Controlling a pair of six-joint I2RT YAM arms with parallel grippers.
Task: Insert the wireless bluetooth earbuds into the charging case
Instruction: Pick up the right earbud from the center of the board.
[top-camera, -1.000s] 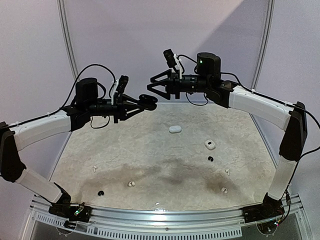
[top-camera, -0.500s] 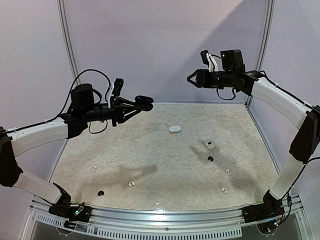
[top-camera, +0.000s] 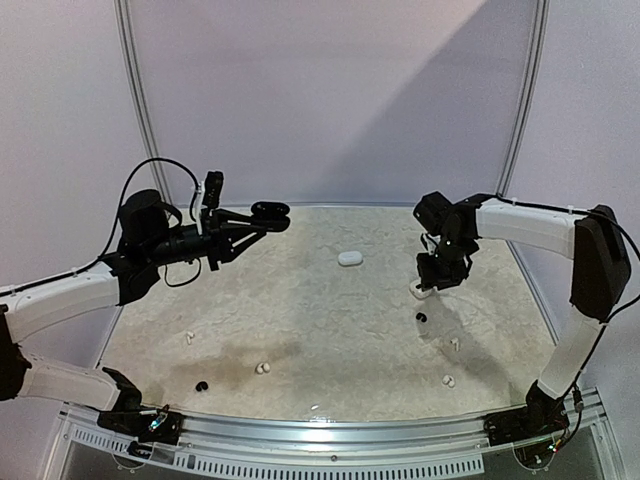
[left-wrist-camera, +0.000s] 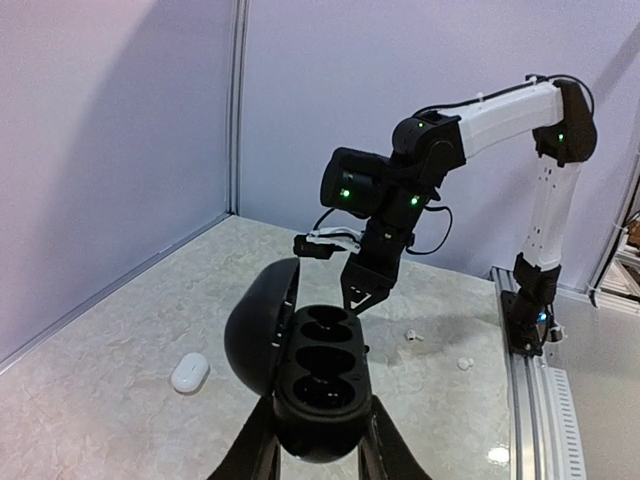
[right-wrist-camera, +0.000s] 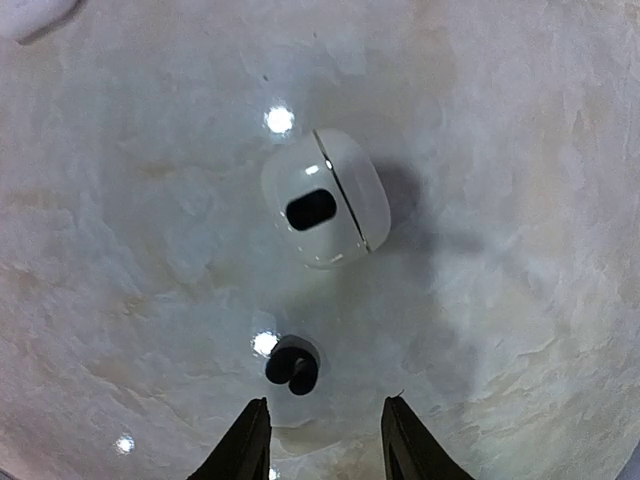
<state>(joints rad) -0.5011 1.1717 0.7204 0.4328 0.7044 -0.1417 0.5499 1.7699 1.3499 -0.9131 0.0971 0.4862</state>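
My left gripper (left-wrist-camera: 318, 445) is shut on the black charging case (left-wrist-camera: 320, 385), held in the air with its lid open and its sockets dark and empty; the same case (top-camera: 270, 212) shows at the back left in the top view. My right gripper (right-wrist-camera: 322, 435) is open, pointing down just above the table. A black earbud (right-wrist-camera: 292, 366) lies just ahead of its fingertips, untouched. In the top view that earbud (top-camera: 421, 318) sits below the right gripper (top-camera: 437, 280). White earbuds (top-camera: 189, 338), (top-camera: 263, 368), (top-camera: 454, 343), (top-camera: 447, 381) and another black earbud (top-camera: 201, 386) lie scattered toward the front.
A white case (right-wrist-camera: 325, 197) with a dark oval window lies just beyond the black earbud. A second white case (top-camera: 349, 258) rests at mid-back. The metal rail (top-camera: 320, 430) runs along the near edge, and walls enclose the table.
The right arm swung down from high at the back to just above the table over the black earbud, its jaws narrowing. The left arm drew slightly left with the case.
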